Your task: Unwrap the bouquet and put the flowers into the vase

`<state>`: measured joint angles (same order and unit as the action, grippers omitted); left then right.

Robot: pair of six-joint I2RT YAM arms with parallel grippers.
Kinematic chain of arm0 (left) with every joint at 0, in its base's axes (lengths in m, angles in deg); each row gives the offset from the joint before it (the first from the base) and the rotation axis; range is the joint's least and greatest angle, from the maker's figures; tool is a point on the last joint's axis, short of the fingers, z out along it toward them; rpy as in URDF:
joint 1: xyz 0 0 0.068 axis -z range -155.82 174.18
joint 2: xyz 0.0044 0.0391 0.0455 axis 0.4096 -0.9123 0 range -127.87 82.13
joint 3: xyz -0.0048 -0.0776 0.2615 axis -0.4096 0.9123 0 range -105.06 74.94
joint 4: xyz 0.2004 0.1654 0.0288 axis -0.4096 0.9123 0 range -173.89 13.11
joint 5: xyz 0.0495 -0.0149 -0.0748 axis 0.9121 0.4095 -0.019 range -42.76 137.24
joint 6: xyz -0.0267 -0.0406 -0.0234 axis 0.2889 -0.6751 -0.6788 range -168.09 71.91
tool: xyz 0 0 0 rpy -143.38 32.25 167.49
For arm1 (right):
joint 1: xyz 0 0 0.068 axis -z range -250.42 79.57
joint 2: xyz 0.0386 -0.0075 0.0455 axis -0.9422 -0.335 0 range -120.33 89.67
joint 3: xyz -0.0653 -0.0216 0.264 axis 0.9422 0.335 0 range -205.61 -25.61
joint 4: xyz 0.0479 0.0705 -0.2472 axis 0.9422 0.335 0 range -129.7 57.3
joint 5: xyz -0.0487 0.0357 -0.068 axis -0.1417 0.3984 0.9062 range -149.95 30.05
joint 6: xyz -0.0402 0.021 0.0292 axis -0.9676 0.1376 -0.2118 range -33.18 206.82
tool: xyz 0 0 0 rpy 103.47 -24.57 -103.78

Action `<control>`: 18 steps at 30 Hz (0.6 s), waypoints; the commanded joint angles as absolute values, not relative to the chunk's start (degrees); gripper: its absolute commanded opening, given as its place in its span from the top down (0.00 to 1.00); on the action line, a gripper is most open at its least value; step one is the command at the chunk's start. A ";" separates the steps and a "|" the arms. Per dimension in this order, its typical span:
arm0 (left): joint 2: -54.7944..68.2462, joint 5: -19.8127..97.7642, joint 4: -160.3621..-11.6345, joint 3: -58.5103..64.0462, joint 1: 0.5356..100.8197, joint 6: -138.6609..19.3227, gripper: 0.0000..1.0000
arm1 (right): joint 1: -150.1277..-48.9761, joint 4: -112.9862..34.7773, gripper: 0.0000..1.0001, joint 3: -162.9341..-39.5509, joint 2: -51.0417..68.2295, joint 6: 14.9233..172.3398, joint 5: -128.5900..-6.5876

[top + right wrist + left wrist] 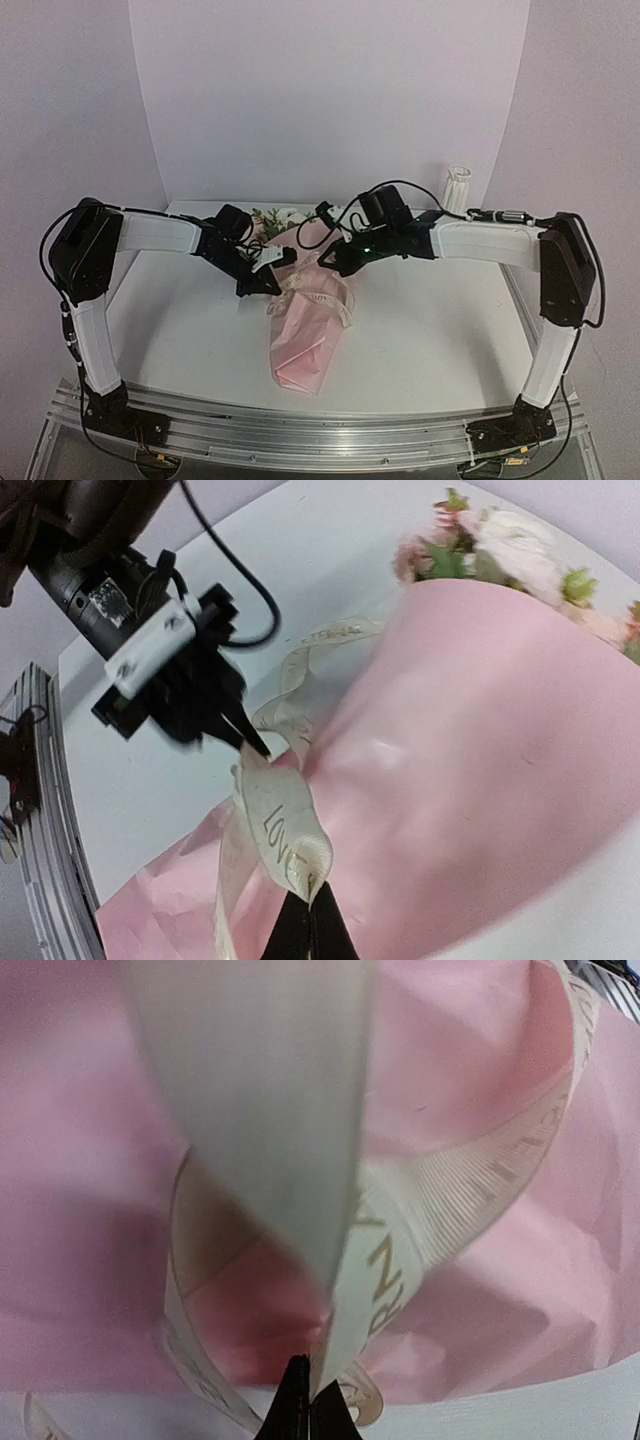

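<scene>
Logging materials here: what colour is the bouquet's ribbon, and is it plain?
Cream ribbon with grey printed lettering; shows best in the left wrist view.

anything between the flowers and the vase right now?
Yes. The flowers sit wrapped in pink paper tied by the ribbon, which both the left gripper and right gripper pinch. The right arm also lies across the path to the vase at back right.

Smooth white tabletop point(430, 350) w/ ribbed aluminium rail point(330, 440) along its near edge; plain pale lilac backdrop walls point(330, 90) at back & both sides.
</scene>
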<state>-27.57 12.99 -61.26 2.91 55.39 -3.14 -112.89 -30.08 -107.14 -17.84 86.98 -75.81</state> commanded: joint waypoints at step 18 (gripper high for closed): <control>-9.04 18.83 -66.27 17.74 29.86 -59.79 1.00 | -96.43 -48.81 1.00 -70.43 8.73 133.15 -55.80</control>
